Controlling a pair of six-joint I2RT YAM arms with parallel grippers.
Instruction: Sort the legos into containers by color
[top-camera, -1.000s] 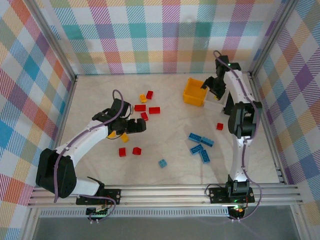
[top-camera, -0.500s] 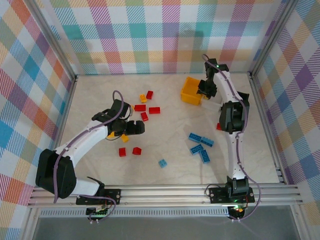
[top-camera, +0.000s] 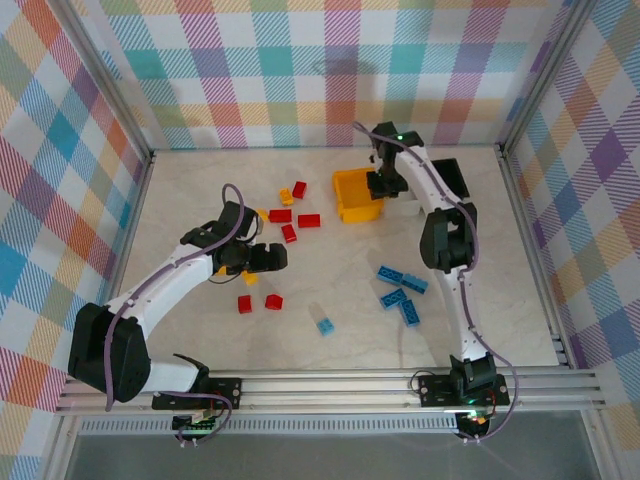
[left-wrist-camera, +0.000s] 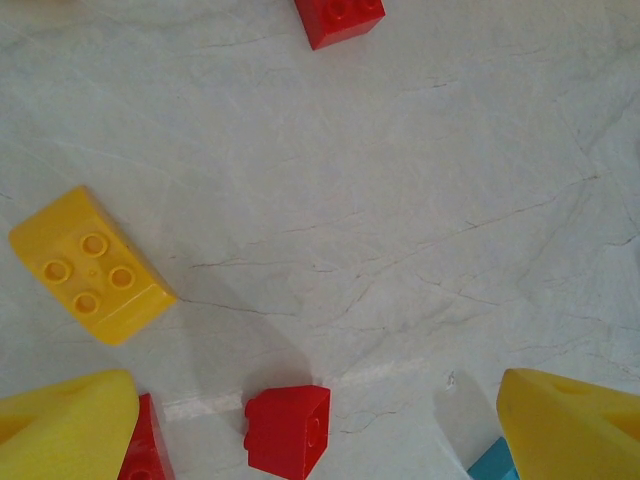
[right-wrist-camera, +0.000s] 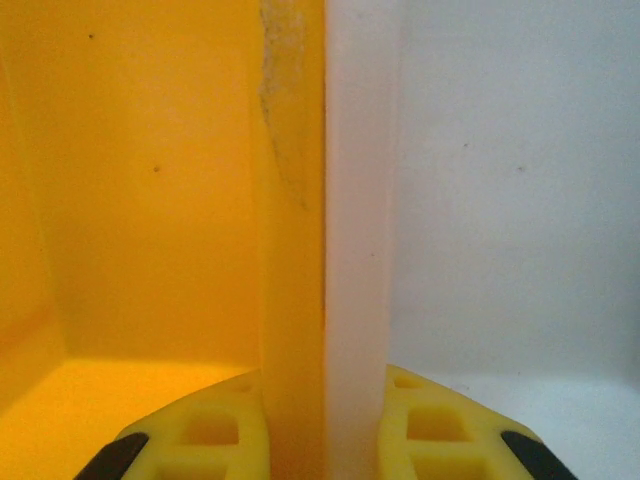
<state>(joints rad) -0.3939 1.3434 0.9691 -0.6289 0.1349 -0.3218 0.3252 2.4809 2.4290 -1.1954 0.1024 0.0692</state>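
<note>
Attention is first directed to the left gripper (top-camera: 266, 257), which is held wide open and low over the table (top-camera: 520, 300), unchanged from a second ago, with nothing held between its jaws. In the left wrist view a yellow brick (left-wrist-camera: 90, 265) is seen ahead and to the left, and a red brick (left-wrist-camera: 288, 430) lies between the fingertips, not yet touched. The remaining legos are left scattered and unsorted: a red cluster (top-camera: 290, 222) lies just beyond the left gripper and a blue group (top-camera: 402, 292) nearer the right arm. Further right, the orange-yellow bin (top-camera: 352, 214) is found shifted leftward, toward the middle of the table and close to the red cluster. The right gripper (top-camera: 384, 187), open a second ago, is now closed on this bin's right-hand wall. In the right wrist view the wall of the white bin (right-wrist-camera: 355, 200) is seen pressed against the yellow one, and both are pinched together between the fingers (right-wrist-camera: 430, 445). The white bin is thus carried along beside it. At the far right the black bin (top-camera: 452, 178) is shifted leftward as well, still partly covered by the arm. No brick is seen in the orange-yellow bin, so sorting is judged barely begun. The containers appear to be brought within reach of the bricks first.
</note>
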